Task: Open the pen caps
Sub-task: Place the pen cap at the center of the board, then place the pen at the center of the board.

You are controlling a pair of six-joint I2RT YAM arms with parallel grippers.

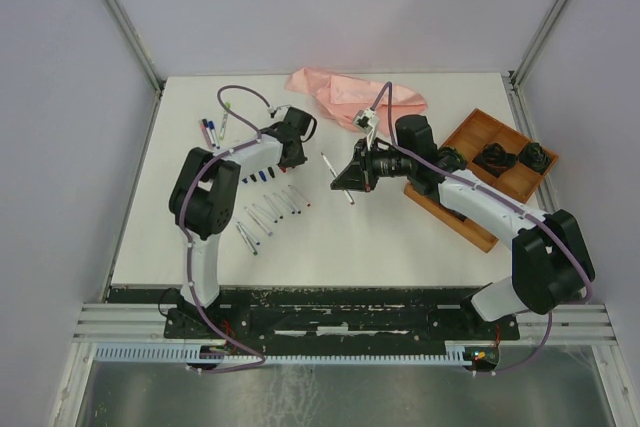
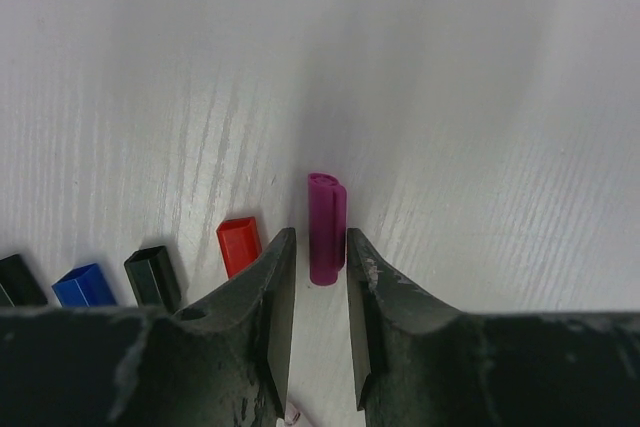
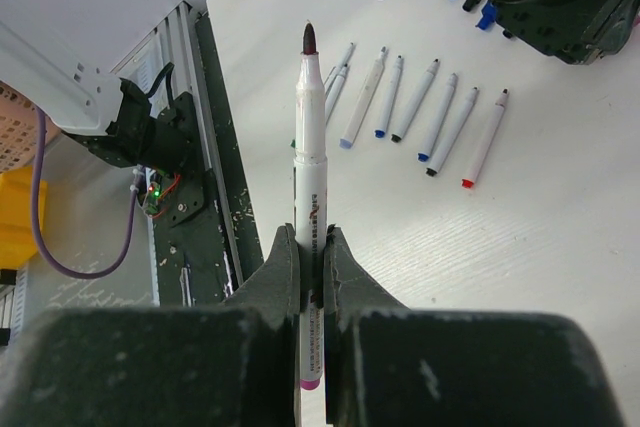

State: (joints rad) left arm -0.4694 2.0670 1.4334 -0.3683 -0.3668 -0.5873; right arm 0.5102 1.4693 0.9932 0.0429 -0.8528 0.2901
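While the left gripper (image 2: pixel 320 239) hangs low over the white table (image 2: pixel 480 67), the magenta cap (image 2: pixel 327 227) stands upright at its tips, with other caps in a line to that cap's left. Furthest left of it is a black cap (image 2: pixel 16 279), cut by the frame edge. Next come a blue cap (image 2: pixel 88 285) and a dark cap (image 2: pixel 152 275), then a red cap (image 2: pixel 239 244) just beside it. The magenta cap's lower end sits between the two fingertips and its upper end pokes out beyond them. The jaws stand only narrowly apart — a sliver of gap shows on the left, and whether the right finger touches the cap I cannot tell.

Right of the magenta cap in the overhead view, the right gripper (image 3: pixel 309 237) is clamped on a pen (image 3: pixel 308 177). Its white barrel stands up between the fingers and its dark tip is bare, with a magenta end showing below the jaws. Nearer the arm bases than the magenta cap, uncapped pens (image 1: pixel 270 212) lie in a row.
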